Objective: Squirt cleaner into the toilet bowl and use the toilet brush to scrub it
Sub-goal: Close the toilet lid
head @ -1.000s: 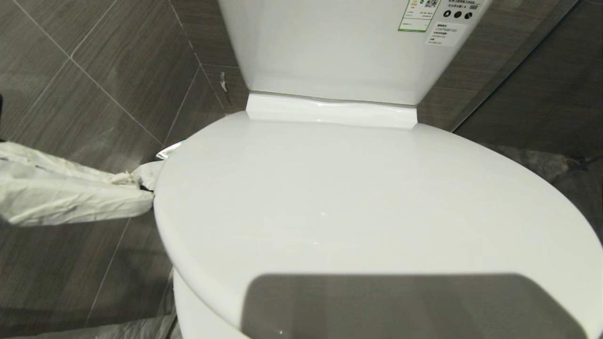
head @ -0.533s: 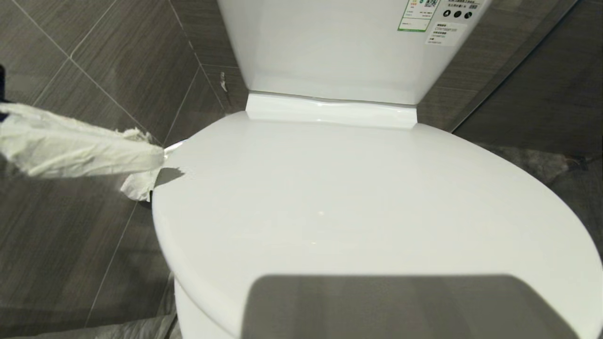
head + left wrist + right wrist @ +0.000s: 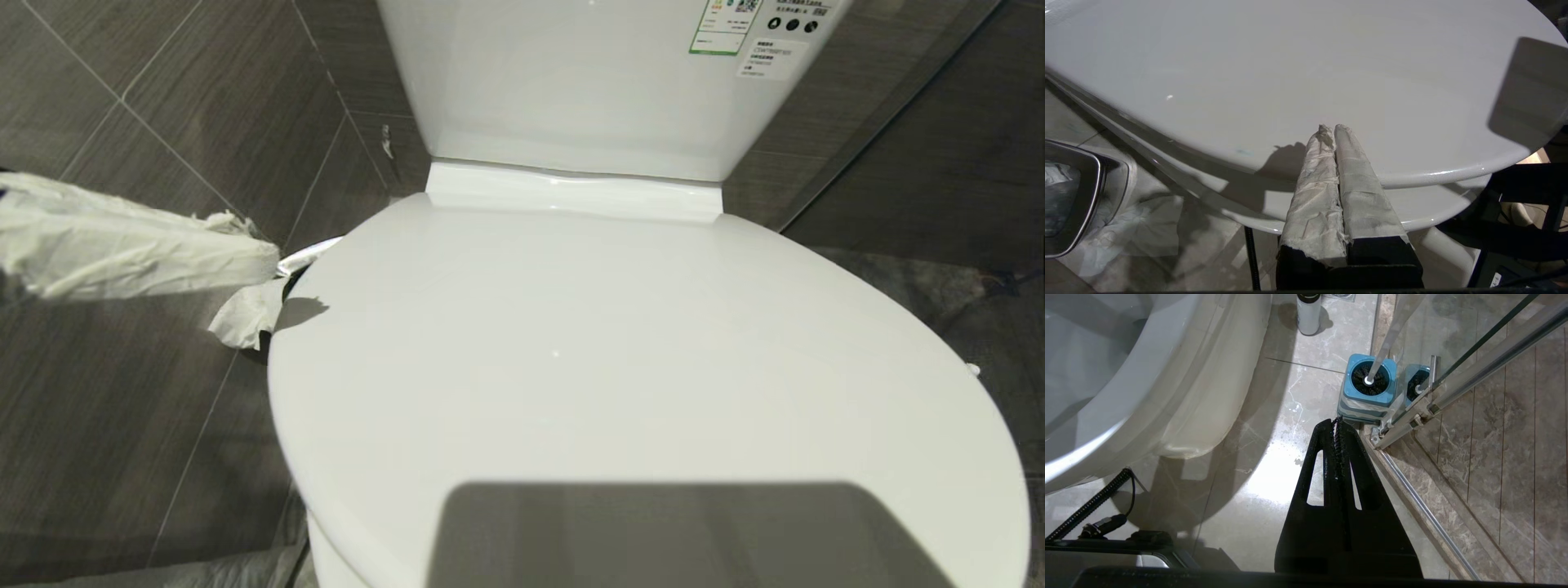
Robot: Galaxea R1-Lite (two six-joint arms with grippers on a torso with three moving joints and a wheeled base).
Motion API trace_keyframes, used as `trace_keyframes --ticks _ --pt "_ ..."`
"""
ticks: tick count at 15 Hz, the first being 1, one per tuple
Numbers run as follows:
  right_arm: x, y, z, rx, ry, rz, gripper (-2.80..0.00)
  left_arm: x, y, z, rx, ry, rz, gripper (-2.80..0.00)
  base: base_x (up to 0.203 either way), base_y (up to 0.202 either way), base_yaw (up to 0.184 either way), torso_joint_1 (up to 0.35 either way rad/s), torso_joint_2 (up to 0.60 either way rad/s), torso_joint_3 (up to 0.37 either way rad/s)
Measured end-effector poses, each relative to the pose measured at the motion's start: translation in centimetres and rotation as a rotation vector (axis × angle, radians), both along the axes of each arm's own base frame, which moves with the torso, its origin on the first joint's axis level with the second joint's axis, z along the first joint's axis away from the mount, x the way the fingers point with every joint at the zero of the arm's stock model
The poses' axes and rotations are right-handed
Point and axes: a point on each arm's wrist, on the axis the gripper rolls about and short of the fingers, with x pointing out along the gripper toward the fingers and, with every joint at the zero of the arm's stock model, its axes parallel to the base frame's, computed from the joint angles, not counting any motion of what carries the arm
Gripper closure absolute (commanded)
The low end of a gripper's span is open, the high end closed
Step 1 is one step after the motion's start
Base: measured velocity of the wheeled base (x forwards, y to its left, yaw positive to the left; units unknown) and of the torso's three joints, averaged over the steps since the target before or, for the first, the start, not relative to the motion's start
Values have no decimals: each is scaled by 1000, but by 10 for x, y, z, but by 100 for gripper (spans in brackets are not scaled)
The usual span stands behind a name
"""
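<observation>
The toilet bowl (image 3: 331, 551) has its inside showing under the partly raised white lid (image 3: 571, 351). My left gripper (image 3: 273, 263), wrapped in white tape, is shut and empty, its tip at the lid's left rim. In the left wrist view the left gripper (image 3: 1333, 128) reaches over that rim, and a dark gap shows between lid (image 3: 1290, 73) and seat (image 3: 1437, 204). The toilet brush (image 3: 1386, 345) stands in its blue holder (image 3: 1367, 404) on the floor. My right gripper (image 3: 1338, 420) hangs shut and empty just short of the holder. No cleaner shows.
A chrome waste bin (image 3: 1069, 204) with a white liner stands on the floor left of the toilet. A white bottle (image 3: 1308, 312) stands beyond the holder. A glass shower door with a metal frame (image 3: 1453, 388) is right of the holder. The tank (image 3: 571, 82) rises behind the lid.
My left gripper has risen from below the lid's left edge to level with its rim. The lid's front right outline has drawn in slightly.
</observation>
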Motion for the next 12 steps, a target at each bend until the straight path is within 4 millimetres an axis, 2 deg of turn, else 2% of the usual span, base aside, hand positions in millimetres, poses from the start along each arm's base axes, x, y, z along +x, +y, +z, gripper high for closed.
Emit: trace_keyframes --ticks 4,12 --pt "0 0 0 0 0 0 0 -3 4 1 -10 -10 1 0 0 0 0 0 1 18" --pt "0 0 0 0 1 -1 0 -6 8 0 -12 -14 2 0 0 0 0 2 2 182"
